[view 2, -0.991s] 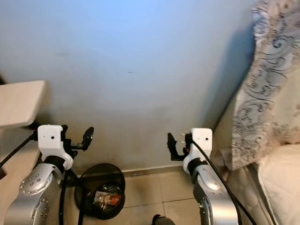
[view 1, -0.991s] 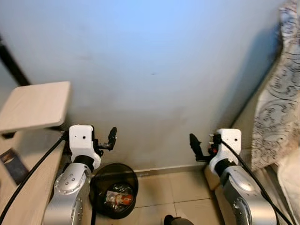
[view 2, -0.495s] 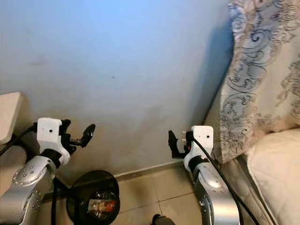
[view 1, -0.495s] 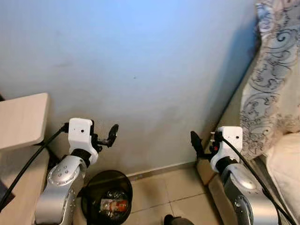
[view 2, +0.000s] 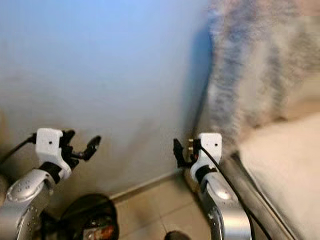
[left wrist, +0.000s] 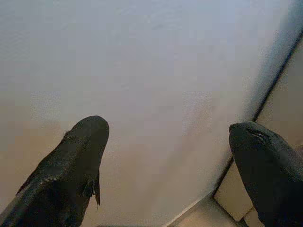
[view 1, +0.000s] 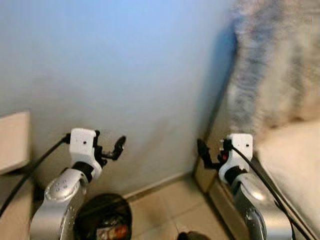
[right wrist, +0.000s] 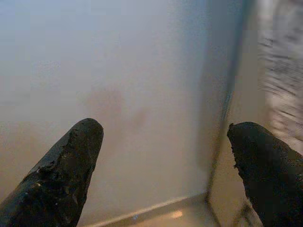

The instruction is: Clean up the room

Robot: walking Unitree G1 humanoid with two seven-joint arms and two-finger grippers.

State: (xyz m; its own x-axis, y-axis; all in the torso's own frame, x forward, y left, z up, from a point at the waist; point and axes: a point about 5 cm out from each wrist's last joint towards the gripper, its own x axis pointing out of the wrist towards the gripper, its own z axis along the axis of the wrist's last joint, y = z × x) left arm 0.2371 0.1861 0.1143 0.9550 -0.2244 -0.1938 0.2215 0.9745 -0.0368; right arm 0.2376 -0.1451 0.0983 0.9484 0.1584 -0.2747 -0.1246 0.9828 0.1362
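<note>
I see a plain pale blue wall (view 1: 125,75) in front of me. The floor (view 1: 165,200) has light tan tiles. A blurry patterned curtain (view 1: 270,65) hangs on the right, above a cream bed (view 1: 295,160). A wooden shelf (view 1: 12,142) is on the left.

Arms: two rounded silver forearm shells with a dull metal sheen.
Wrists: a boxy white housing on each, joined to the forearm by a black collar.
Cables: a black cable (view 1: 37,165) runs to the left wrist; another black cable (view 1: 260,175) runs along the right forearm.
Left pincer (left wrist: 170,156): long black fingers with blunt rounded tips.
Right pincer (right wrist: 165,161): the same black fingers, with a rough, scuffed surface.
</note>
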